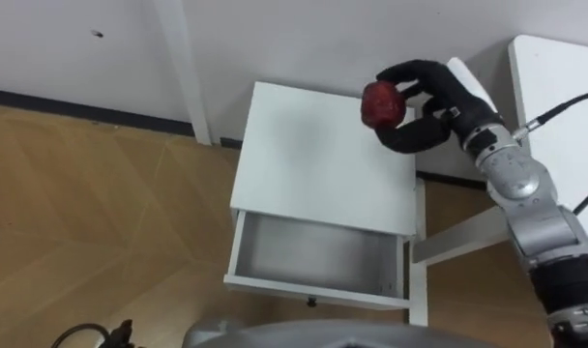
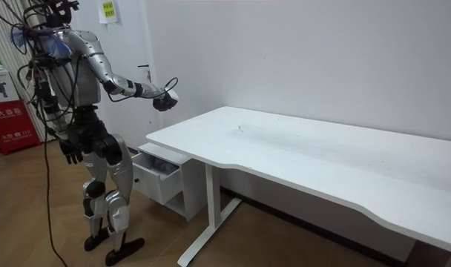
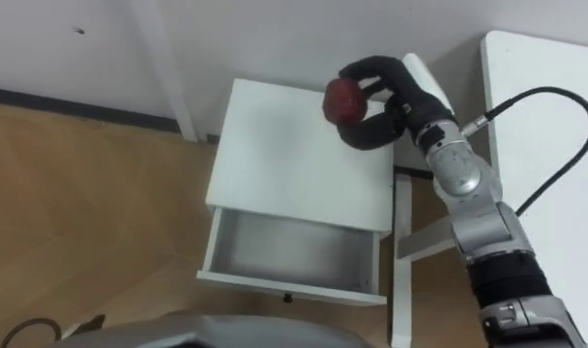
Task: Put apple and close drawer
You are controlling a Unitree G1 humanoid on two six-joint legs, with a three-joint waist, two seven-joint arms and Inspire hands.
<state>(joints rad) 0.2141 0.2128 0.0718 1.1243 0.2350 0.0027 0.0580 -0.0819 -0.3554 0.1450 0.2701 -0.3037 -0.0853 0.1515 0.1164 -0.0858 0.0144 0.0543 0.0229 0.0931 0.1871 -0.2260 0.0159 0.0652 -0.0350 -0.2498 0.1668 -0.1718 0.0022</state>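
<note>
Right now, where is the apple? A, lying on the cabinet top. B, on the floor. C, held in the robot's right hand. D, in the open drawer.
C: the right hand curls round the apple above the cabinet, and the open drawer holds nothing.

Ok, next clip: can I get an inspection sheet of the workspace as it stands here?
Surface: cabinet top is white and bare.
Job's things: apple is held in the air, seemingly over the cabinet's far right corner; drawer is open with nothing in it.
Clutter: nothing seen.
Hands: right hand is curled round the apple; left hand hangs by the hip in the room view.
Cables: nothing seen beyond the robot's own.
Surroundings: desk stands to the cabinet's right; there is a wood floor and a white wall behind.
</note>
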